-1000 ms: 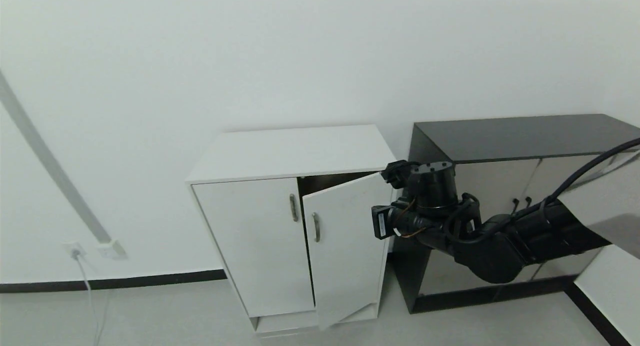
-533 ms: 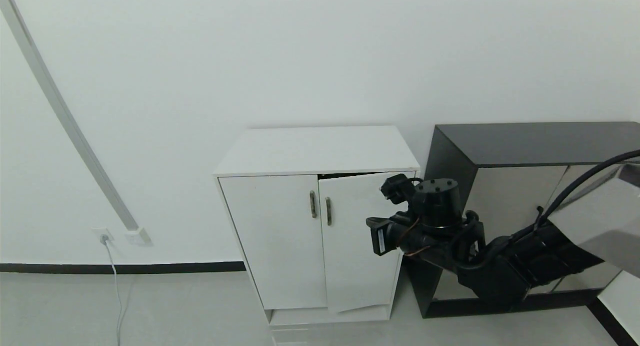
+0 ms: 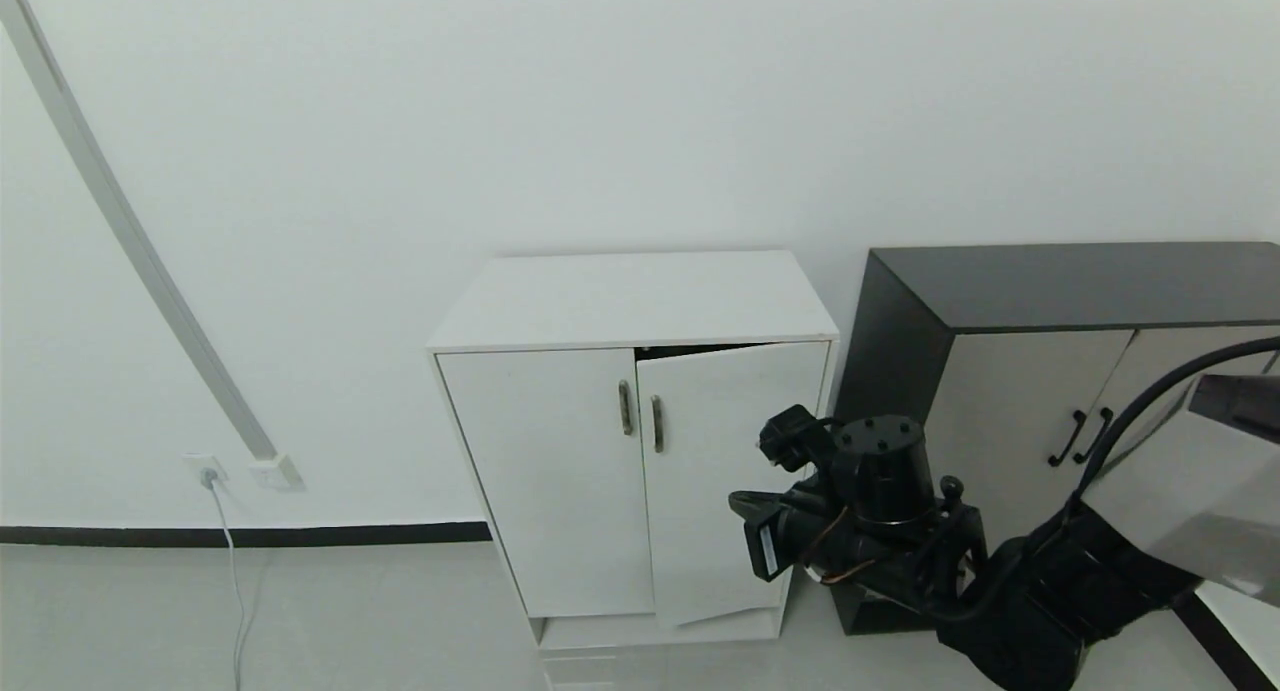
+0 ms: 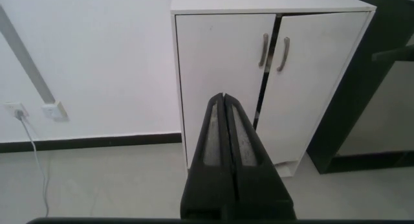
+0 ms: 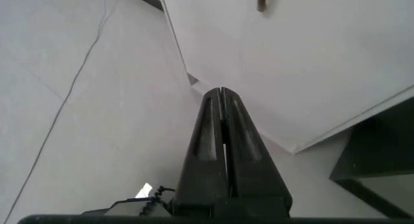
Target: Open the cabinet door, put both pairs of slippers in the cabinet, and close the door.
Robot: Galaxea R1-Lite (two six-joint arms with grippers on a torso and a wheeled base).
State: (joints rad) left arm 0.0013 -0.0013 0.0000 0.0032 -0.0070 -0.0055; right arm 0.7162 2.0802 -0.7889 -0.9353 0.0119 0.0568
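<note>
Starting with what is closest, we find the right gripper (image 5: 222, 93) with its jaws pressed flat together on nothing, aimed at the lower part of the right door (image 3: 715, 471) of the white cabinet (image 3: 630, 296); we cannot tell whether the tips touch the panel or hang just off it. Our worry is that this door never shuts properly: a dark slit runs along its top edge and its bottom corner sits out of line with the left door (image 3: 545, 476), so it is ajar. Closed jaws pushing on a smooth panel can skid sideways, and a push that lands low and near the hinge side has little leverage, so the door may stop short or spring back. The right arm also sits close to the black cabinet (image 3: 1060, 281) just beside the white one, and a wide swing could knock it. Something inside might block the door too; the slippers, if stowed, are hidden behind the doors. The left gripper (image 4: 223, 96), jaws likewise closed and empty, sits well back from the cabinet, pointed toward the left door, below and left of its handle, so helping would take a long reach.
</note>
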